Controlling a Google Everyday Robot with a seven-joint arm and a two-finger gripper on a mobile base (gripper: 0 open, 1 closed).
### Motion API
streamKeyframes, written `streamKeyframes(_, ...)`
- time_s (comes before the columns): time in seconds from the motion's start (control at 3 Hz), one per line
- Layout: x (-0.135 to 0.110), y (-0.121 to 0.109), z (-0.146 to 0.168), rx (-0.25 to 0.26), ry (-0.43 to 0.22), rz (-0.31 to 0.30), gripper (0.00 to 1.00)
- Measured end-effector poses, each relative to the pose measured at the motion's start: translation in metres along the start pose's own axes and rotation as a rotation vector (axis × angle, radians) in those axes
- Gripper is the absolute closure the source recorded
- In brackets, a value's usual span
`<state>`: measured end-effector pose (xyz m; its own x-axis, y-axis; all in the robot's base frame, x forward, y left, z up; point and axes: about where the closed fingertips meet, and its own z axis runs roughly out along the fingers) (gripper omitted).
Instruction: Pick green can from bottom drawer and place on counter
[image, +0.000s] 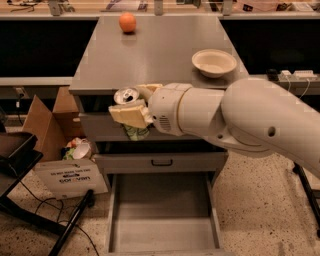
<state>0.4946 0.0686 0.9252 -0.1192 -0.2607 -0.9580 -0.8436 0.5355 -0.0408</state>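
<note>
My gripper (131, 103) is shut on the green can (127, 98), whose silver top with pull tab shows between the cream fingers (127, 115); a bit of its green side shows below at the finger's lower edge. I hold it in front of the counter's (150, 55) front edge, at about counter height, left of centre. The bottom drawer (162, 215) stands pulled open far below, its grey floor bare.
An orange (127, 22) sits at the counter's far left. A cream bowl (214, 62) sits at its right side. Two shut upper drawers are below the counter. A cardboard box (47, 117) and white box with clutter stand on the floor at left.
</note>
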Motion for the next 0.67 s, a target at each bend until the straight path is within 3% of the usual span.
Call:
streamKeyframes(0.33, -0.025, -0.028, -0.007, 0.002, -0.031, -0.011, 1.0)
streamKeyframes(0.67, -0.063, -0.074, -0.016, 0.027, -0.075, -0.005, 1.0)
